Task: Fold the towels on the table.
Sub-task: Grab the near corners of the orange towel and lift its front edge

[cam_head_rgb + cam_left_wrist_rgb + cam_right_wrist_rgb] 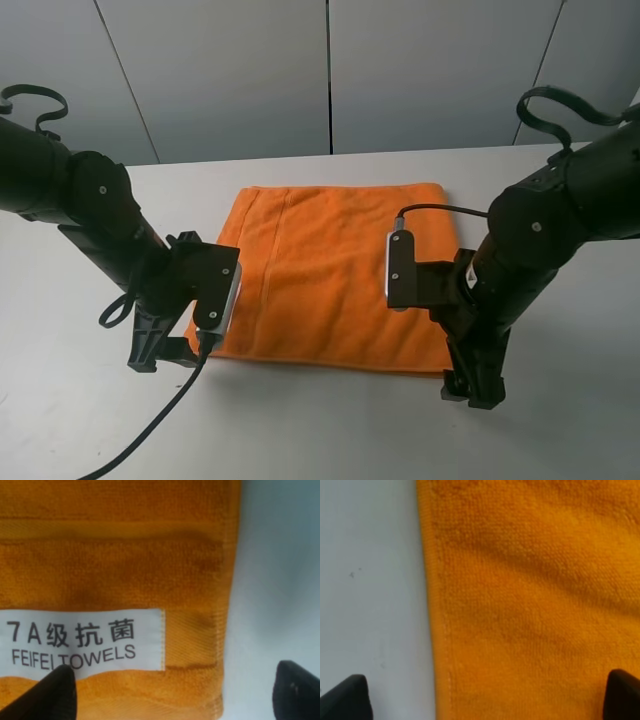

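Observation:
The orange towel (320,270) lies flat and spread out on the white table (320,430). My left gripper (158,352) is low at the towel's near left corner. In the left wrist view my left gripper (175,702) is open, with one fingertip (55,695) over the white label (85,642) and the other over the bare table (280,580). My right gripper (473,383) is low at the near right corner. In the right wrist view my right gripper (485,702) is open and straddles the hemmed edge of the towel (530,605), one fingertip (345,700) over the table (370,580).
A grey panelled wall (330,70) stands behind the table's far edge. Black cables (150,430) trail from both wrist cameras, the left one across the table's front.

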### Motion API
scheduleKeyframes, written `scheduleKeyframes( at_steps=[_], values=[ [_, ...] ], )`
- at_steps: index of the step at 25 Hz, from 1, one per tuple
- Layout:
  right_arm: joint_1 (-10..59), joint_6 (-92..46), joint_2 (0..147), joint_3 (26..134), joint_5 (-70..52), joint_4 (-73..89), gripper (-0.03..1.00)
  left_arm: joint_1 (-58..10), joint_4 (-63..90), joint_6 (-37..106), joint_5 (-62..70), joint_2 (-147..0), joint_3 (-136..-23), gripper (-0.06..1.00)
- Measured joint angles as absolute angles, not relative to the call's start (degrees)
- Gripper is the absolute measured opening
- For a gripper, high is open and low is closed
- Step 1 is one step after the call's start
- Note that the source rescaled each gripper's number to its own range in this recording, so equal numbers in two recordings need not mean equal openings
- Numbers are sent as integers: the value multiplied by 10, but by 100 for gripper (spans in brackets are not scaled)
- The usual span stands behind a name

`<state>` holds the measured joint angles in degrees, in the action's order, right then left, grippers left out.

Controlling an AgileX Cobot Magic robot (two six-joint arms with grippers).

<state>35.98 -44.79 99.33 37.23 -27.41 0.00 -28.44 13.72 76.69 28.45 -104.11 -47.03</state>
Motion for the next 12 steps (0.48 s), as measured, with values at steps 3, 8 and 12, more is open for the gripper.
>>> scheduleKeyframes(
  at_steps=[3,8,12],
  values=[
    [360,-457,993,359,-272,0,100,-284,144,767,283,-1041,-470,100],
    [361,-468,993,354,-272,-4,100,-284,148,767,280,-1041,-470,100],
    [363,-470,995,354,-268,-4,100,-284,150,767,279,-1047,-470,100]
  ],
)
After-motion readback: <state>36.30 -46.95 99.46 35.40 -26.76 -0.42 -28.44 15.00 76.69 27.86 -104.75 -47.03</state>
